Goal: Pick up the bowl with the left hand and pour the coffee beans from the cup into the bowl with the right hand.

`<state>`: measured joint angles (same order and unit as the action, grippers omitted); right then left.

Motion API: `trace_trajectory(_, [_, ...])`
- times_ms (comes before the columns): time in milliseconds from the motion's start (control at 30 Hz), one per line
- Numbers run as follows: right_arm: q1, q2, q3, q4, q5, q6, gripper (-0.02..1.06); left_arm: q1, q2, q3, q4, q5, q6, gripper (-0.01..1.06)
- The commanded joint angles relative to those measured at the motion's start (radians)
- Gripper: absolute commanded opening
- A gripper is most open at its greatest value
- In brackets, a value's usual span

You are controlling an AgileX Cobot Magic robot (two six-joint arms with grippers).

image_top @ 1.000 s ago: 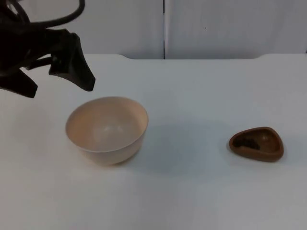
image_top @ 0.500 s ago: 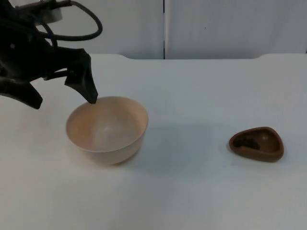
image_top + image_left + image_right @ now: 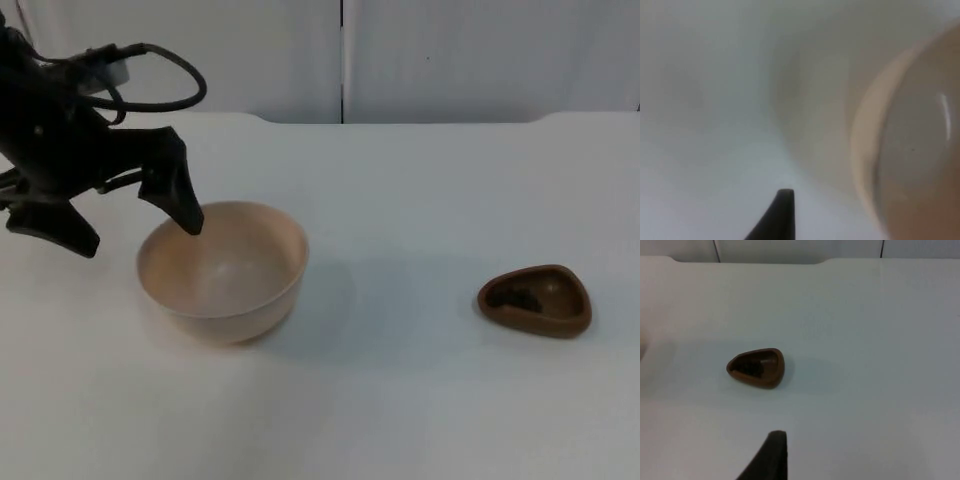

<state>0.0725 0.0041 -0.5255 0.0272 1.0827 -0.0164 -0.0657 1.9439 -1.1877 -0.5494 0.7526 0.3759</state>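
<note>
Your left gripper point(image 3: 125, 230) is down at the rim of the round, cream-coloured bowl point(image 3: 225, 268), which sits upright on the white tabletop point(image 3: 420, 200) toward its left edge. The fingers are spread wide apart. One black finger point(image 3: 175, 195) has its tip at the far rim of the bowl, seemingly just inside, and the other is out over the table on the bowl's left side. In the left wrist view the bowl's pale rim point(image 3: 865, 145) is close beside the black fingertip point(image 3: 782, 210). I think the fingers are set this way so the bowl's wall ends up between them, ready to be pinched. Nothing is pinched yet, so the bowl is not picked up.

The small brown cup with a pointed, teardrop shape point(image 3: 535, 300) sits near the right edge of the tabletop, well apart from the bowl. The dark coffee beans point(image 3: 518, 296) lie inside it. The right wrist view looks down at the cup point(image 3: 756, 367) from far off, so the right arm is waiting. The right gripper is open.

The pour can only come after the bowl is lifted.
</note>
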Motion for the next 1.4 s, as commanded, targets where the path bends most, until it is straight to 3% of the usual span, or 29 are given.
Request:
trace_trajectory(0, [-0.008, -0.004, 0.010, 0.001, -0.004, 0.001, 1.05, 0.011, 0.007, -0.006, -0.041, 0.006, 0.031, 0.98])
trace_trajectory(467, [-0.008, -0.004, 0.010, 0.001, -0.004, 0.001, 1.05, 0.006, 0.059, -0.006, -0.014, -0.071, 0.026, 0.98])
trace_trajectory(767, [-0.008, -0.004, 0.010, 0.001, -0.004, 0.001, 1.05, 0.000, 0.068, -0.006, 0.126, -0.130, -0.095, 0.98])
trace_trajectory(1200, [-0.008, -0.004, 0.010, 0.001, -0.004, 0.001, 1.05, -0.040, 0.084, -0.006, 0.166, -0.187, -0.131, 0.98])
trace_trajectory(1367, [-0.008, -0.004, 0.010, 0.001, -0.004, 0.001, 1.05, -0.040, 0.088, -0.006, 0.169, -0.200, -0.131, 0.92])
